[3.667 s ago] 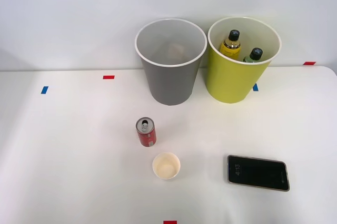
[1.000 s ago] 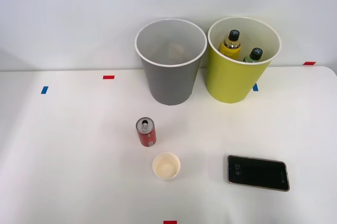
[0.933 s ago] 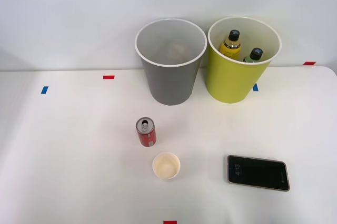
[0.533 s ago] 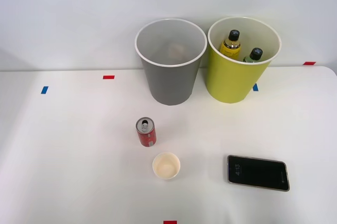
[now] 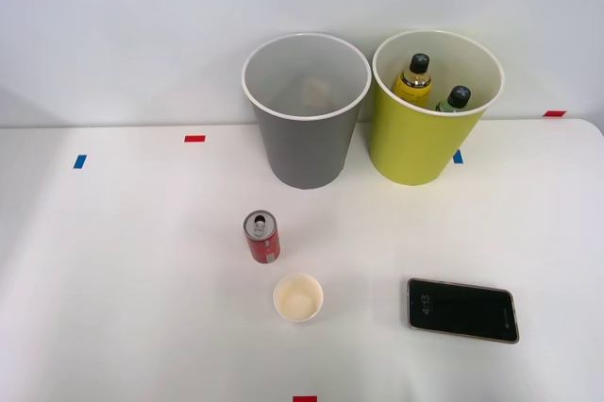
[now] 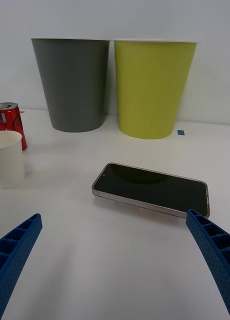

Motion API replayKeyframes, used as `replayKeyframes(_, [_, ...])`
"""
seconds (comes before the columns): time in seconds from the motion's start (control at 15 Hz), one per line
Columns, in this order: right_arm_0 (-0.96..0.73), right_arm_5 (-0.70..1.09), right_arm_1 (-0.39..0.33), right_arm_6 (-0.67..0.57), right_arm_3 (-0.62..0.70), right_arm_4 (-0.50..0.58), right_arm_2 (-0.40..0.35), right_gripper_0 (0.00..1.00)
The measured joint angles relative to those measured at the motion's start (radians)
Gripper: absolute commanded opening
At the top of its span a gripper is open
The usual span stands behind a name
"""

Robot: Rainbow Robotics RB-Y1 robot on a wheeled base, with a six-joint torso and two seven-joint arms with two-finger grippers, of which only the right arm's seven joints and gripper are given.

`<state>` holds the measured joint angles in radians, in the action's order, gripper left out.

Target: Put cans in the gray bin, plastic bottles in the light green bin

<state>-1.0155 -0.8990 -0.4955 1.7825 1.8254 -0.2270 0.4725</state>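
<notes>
Nothing shifting across the recent front views: red can, cup, phone, both bins sitting exactly as before. Meaning no progress this instant; prob. pausing between picks.

Standing upright on the white surface (image 5: 113,260): red can (image 5: 262,238), silver top w/ pull-tab opening, smooth printed metal, short cylinder. Resting well in front of the gray bin (image 5: 305,111), just behind the paper cup (image 5: 298,297). Not yet binned, so remaining work = this can, going by layout.

Leaning inside the light green bin (image 5: 436,105): yellow bottle (image 5: 413,79) and green bottle (image 5: 456,98), black caps poking up, bodies glossy plastic. Bottle half looking done. Something pale and roundish lying at the bottom of the gray bin; too vague to name.

Bins: tall tapering buckets, matte plastic, white rims, pale insides, standing side by side, nearly touching at the rims.

Cup: cream paper, open-topped, empty-looking, slightly tapering. Not a task item; needing to be avoided when reaching for the can.

Phone (image 5: 462,309): flat dark glass slab, metallic edge, lying face up to the right of the cup, well apart from it.

Right pincer (image 6: 115,270): gaping wide, gripping nothing, hovering low over the surface near the phone. Blue ribbed fingers (image 6: 15,252) appearing rubbery, good for gripping slick metal.

Can likely being light, thin-walled; squeezing gently advisable.
</notes>
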Motion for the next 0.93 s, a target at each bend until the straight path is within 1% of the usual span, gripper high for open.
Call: replayKeyframes(0.93, [0.000,0.000,0.000,0.000,0.000,0.000,0.000,1.00])
